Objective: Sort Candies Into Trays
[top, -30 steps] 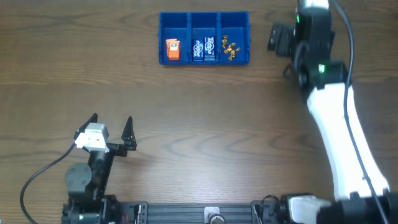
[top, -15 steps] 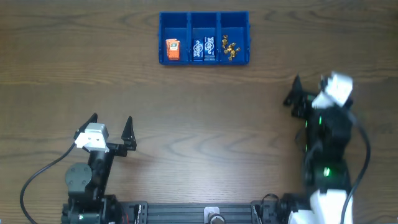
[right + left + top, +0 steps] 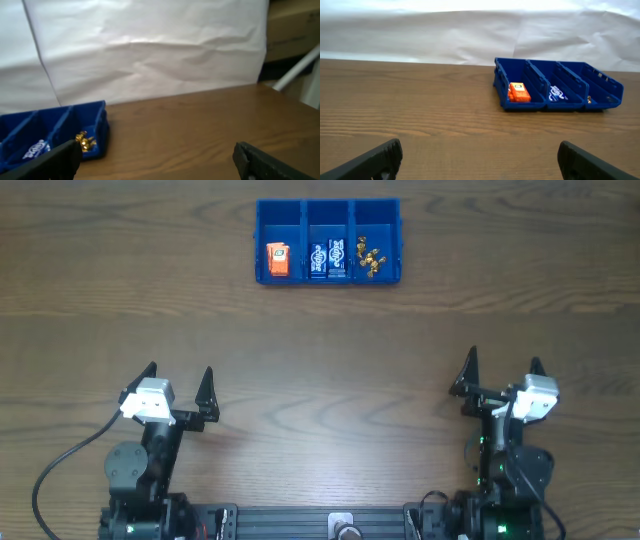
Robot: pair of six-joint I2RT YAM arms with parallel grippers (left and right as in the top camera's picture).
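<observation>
1. The blue tray (image 3: 305,225) sits at 12 o'clock on the wooden surface (image 3: 330,380), well apart from both arms. It has three compartments side by side.
2. The compartment toward 9 o'clock holds two orange candies (image 3: 277,259). The middle one holds blue-wrapped candies (image 3: 328,257), and the one toward 3 o'clock holds small gold candies (image 3: 369,258).
3. The left tool (image 3: 178,370) hangs at 8 o'clock, near its base, fingers spread wide apart and gripping nothing.
4. The right tool (image 3: 502,360) hangs at 4 o'clock, near its base, fingers likewise wide apart and gripping nothing.
5. Both tools point toward 12 o'clock, facing the tray.
6. A white backdrop (image 3: 470,35) stands behind the tray.
</observation>
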